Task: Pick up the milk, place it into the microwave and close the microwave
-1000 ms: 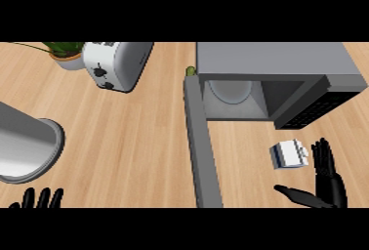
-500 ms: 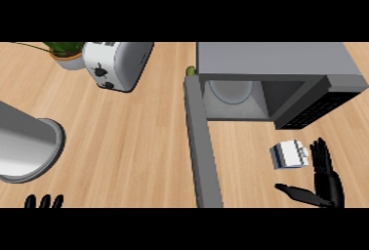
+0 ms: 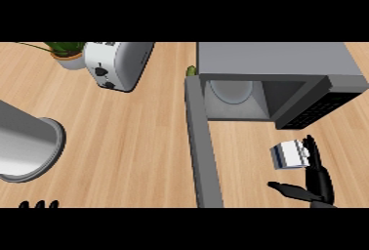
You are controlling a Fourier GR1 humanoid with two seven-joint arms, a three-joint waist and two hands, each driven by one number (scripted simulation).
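milk (image 3: pixel 289 155) white-blue | microwave (image 3: pixel 277 63) grey | counter (image 3: pixel 137 132) light wood-grain

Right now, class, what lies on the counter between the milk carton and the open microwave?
Nothing: in the head view only bare wooden counter separates the milk carton from the microwave. The right hand sits beside the carton.

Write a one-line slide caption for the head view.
Open black right hand beside small white milk carton, before grey microwave with door open.
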